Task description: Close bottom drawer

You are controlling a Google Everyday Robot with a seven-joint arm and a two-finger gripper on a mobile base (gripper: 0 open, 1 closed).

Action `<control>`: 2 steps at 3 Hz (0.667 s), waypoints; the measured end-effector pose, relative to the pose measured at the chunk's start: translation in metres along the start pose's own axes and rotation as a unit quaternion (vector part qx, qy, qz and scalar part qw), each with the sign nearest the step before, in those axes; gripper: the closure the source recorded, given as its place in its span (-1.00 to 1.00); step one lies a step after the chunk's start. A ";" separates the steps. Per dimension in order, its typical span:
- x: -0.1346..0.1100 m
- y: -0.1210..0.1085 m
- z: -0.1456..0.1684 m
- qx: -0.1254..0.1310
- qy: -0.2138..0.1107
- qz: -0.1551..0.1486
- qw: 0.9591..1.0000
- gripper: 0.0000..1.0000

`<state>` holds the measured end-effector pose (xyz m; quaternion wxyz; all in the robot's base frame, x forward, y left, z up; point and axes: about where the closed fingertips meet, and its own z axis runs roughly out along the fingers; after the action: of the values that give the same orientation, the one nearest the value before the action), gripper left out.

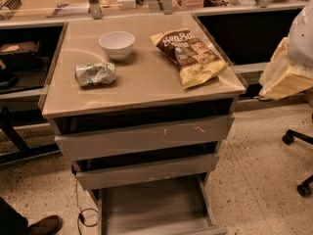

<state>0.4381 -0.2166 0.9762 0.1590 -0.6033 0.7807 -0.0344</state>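
The bottom drawer (151,204) is the lowest of three grey drawers in the metal cabinet. It stands pulled far out toward me, its shallow tray showing and its flat front (171,230) at the lower edge of the view. My gripper (285,76) shows as cream and white arm parts at the right edge, well above tabletop height, to the right of the cabinet and well apart from the drawer.
The top drawer front (146,136) has white scratch marks and the middle drawer front (146,170) sits below it; both stand slightly out. On the cabinet top are a white bowl (117,44), a crushed can (95,74) and a chip bag (190,55). An office chair base (299,138) is at the right, a shoe (44,225) and a cable (80,212) at the lower left.
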 end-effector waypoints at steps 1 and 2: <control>0.000 0.000 0.000 0.000 0.000 0.000 1.000 0.77; 0.000 0.000 0.000 0.000 0.000 0.000 1.000 1.00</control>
<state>0.4381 -0.2166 0.9761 0.1590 -0.6034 0.7807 -0.0344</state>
